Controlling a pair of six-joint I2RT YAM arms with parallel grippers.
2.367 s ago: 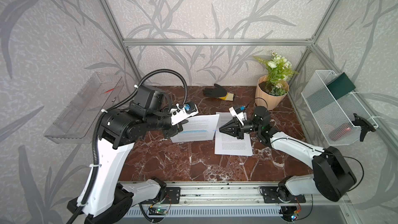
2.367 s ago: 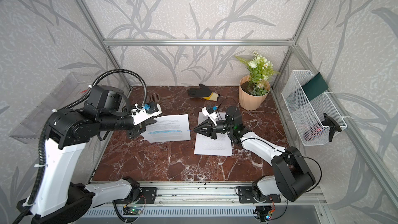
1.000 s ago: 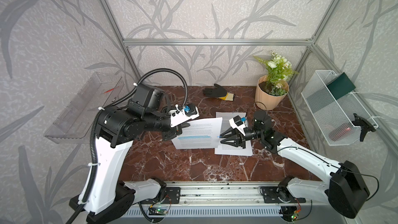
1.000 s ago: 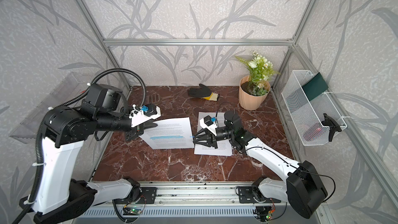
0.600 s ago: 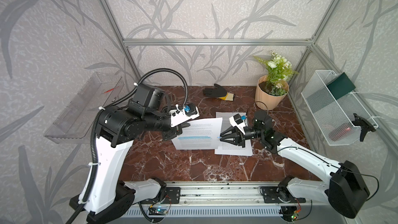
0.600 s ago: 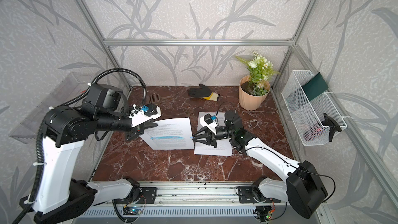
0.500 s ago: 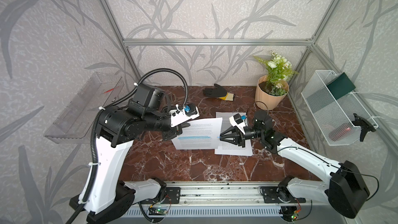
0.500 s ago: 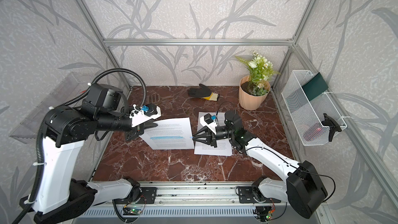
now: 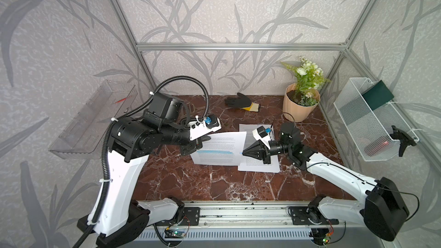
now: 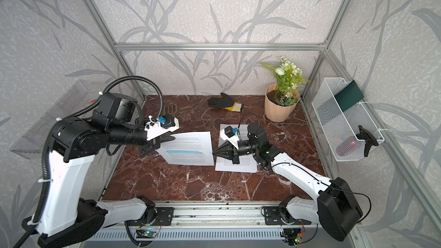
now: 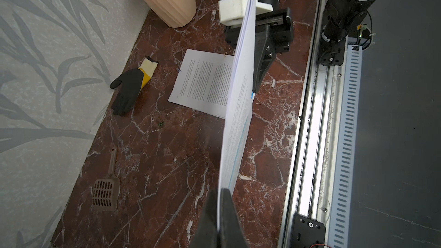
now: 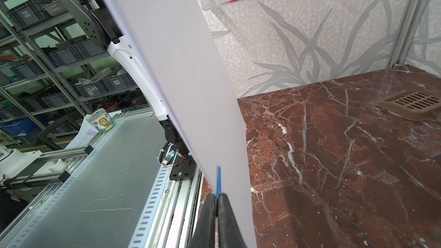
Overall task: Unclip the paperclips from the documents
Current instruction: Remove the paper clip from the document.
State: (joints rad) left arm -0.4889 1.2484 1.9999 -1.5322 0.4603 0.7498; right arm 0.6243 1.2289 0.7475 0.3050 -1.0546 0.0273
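My left gripper (image 9: 207, 138) (image 11: 218, 211) is shut on the left edge of the blue-highlighted document (image 9: 219, 149) (image 10: 188, 150) (image 11: 236, 127) and holds it lifted off the table. My right gripper (image 9: 244, 153) (image 10: 214, 153) (image 12: 216, 201) is shut on a blue paperclip (image 12: 218, 180) (image 11: 252, 95) at that document's right edge. The other document (image 9: 260, 165) (image 11: 205, 79) lies flat under the right arm. A yellow paperclip (image 11: 225, 54) and a bluish paperclip (image 11: 179, 70) sit on its edges.
A black and yellow glove (image 9: 241, 102) and a potted plant (image 9: 300, 106) stand at the back. A brown slotted scoop (image 11: 105, 190) lies near the left wall. A wire basket (image 9: 372, 120) hangs on the right wall, a clear tray (image 9: 93, 120) on the left.
My right gripper has closed its jaws on the blue paperclip at the lifted document's edge. The left arm and the document have stayed still over the last second.
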